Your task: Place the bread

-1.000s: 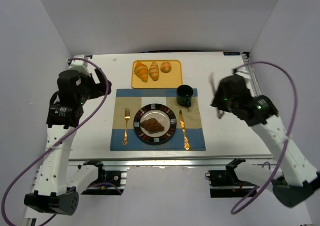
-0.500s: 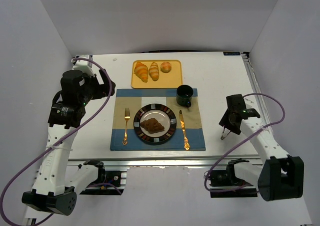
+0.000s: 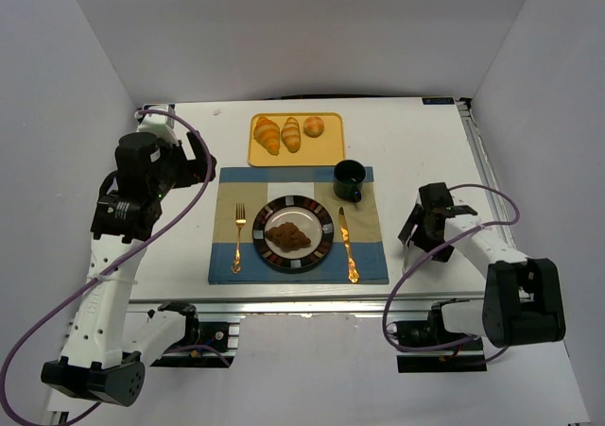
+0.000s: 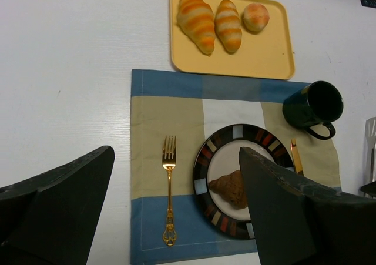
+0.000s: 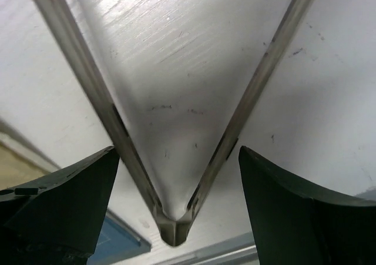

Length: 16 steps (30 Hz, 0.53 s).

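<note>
The bread [image 3: 288,235] lies on the striped plate [image 3: 327,241], in the middle of the placemat [image 3: 227,256]. It looks light and soft, perhaps crumbly, so I would take it gently across its thick middle. The left gripper [image 4: 176,153] is spread wide and empty. The right gripper [image 5: 176,150] is wide too, low over the tongs [image 5: 252,100]; it probably touches them.
</note>
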Tool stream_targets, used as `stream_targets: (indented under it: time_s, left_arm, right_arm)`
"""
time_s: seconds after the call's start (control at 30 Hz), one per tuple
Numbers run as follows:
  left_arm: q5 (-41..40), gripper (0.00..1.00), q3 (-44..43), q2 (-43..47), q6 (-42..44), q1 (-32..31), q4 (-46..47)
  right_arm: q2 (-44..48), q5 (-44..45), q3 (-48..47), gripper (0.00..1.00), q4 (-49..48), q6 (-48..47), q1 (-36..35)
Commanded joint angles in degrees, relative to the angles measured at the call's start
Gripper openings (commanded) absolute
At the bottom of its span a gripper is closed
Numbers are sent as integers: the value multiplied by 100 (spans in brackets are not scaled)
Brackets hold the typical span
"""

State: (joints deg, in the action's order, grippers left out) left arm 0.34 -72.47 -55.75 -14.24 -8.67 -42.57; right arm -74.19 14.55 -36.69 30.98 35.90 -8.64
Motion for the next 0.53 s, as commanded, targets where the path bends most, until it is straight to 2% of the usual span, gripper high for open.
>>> stream_targets:
  time_s: [0.0, 0.27, 0.33, 0.5]
  left_arm:
    - [-201, 98, -145, 64, 123, -21, -103]
    - [-280, 98, -198, -59, -131, -21, -50]
    - [-227, 98, -163, -85, -158, -21, 29]
    - [-139, 98, -84, -147, -272, -21, 161]
  right_arm:
    - [475, 48, -461, 89, 476, 93, 12]
    - [2134, -328, -1902, 89, 2376, -30, 12]
    - [2417, -408, -1947, 89, 2639, 13, 21]
    - [3121, -899, -1754, 89, 2580, -82, 21]
